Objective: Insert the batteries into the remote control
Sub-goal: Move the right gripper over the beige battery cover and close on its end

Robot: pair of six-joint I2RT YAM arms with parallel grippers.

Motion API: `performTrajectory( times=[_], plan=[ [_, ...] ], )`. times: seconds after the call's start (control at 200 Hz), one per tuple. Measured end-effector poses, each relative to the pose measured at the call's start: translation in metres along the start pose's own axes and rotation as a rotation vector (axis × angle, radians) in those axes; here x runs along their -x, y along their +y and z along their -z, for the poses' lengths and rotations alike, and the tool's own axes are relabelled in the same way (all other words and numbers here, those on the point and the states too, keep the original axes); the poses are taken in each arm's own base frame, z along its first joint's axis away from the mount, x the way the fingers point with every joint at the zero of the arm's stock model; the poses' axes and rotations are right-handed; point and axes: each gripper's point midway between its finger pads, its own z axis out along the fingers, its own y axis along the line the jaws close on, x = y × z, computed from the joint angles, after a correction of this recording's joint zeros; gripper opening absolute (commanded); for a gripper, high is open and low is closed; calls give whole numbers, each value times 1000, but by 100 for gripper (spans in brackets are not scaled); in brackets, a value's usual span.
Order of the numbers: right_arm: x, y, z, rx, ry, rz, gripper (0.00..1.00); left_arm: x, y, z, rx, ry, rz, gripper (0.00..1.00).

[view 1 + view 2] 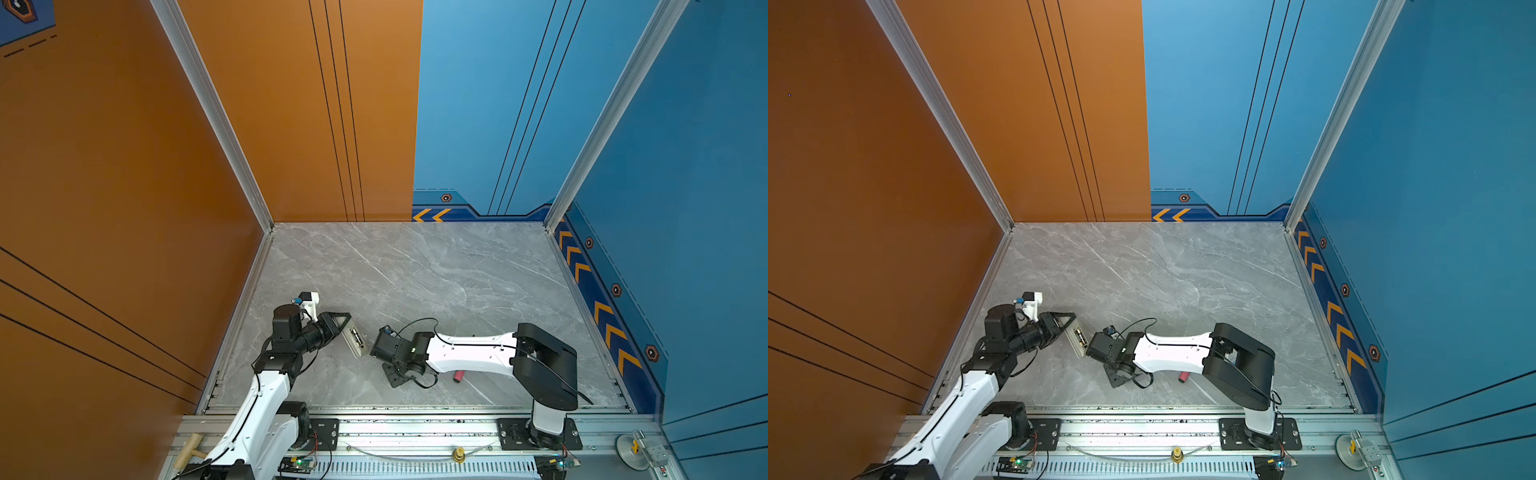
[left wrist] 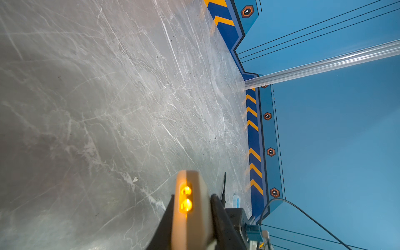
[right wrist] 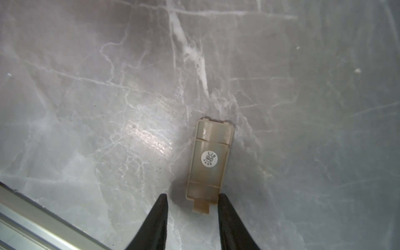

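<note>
My left gripper (image 2: 192, 197) is shut on the remote control (image 2: 191, 216), a finger on each long side. The remote's end, with two glowing orange lights, points toward the wrist camera. In both top views the remote (image 1: 356, 340) (image 1: 1077, 340) hangs tilted off the table, its open recess facing up. Small dark and pale parts show inside the recess, too small to tell if they are the batteries. My right gripper (image 3: 192, 195) points down at a beige battery cover (image 3: 210, 160) lying flat on the table. Its fingers stand apart, either side of the cover's tab end.
A pink screwdriver handle (image 1: 458, 377) lies on the marble table (image 1: 415, 270) under my right arm. A metal rail (image 1: 415, 428) runs along the front edge, with a wooden mallet (image 1: 187, 451) at its left end. Orange and blue walls enclose the table.
</note>
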Motion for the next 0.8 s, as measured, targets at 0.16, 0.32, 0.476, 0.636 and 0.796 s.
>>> performTrajectory(
  times=[0.16, 0.32, 0.476, 0.636, 0.796],
  plan=[
    [-3, -2, -3, -4, 5, -2, 26, -5, 0, -3, 2, 20, -10, 0],
    [-3, -2, -3, -4, 4, -3, 21, -8, -1, -5, 2, 33, -19, 0],
    [-3, -2, -2, -3, 3, -3, 17, -10, 0, -6, 6, 38, -27, 0],
    [-2, -1, -2, 1, -2, -3, 19, -14, 2, -9, 16, 52, -31, 0],
    [-2, -1, -3, 1, -2, -3, 21, -17, 3, -12, 25, 61, -35, 0]
  ],
)
